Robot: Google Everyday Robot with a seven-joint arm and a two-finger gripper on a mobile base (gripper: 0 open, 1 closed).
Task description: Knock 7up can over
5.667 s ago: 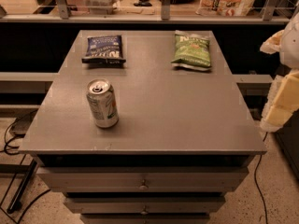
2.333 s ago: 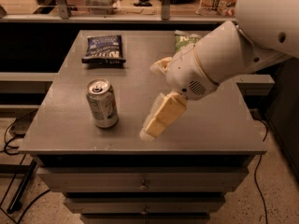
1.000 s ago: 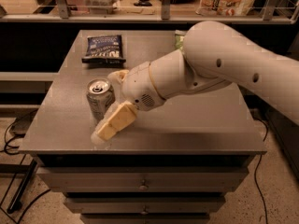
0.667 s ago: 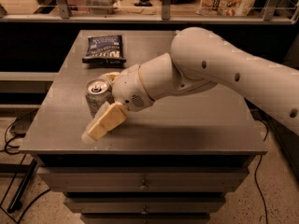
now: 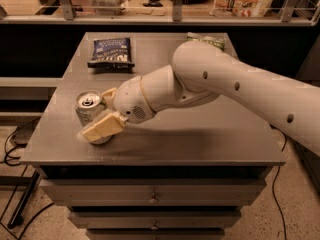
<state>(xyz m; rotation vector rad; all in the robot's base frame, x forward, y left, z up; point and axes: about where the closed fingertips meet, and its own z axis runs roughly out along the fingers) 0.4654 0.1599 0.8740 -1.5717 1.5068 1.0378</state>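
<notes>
The 7up can, silvery with a pull-tab top, stands near the front left of the grey table and leans slightly to the left. My gripper reaches in from the right and is against the can's right side. One cream finger lies across the can's lower front, and the other finger sits just behind the can. The fingers are apart and not clamped on the can. My white arm crosses the table from the right.
A dark-blue snack bag lies at the back left. A green snack bag lies at the back right, mostly hidden by my arm. Drawers sit under the tabletop. A shelf rail runs behind. Cables lie on the floor at the left.
My arm has swung from the right edge across the table to the left, and the gripper now touches the can. The can has shifted slightly left and begun to lean.
</notes>
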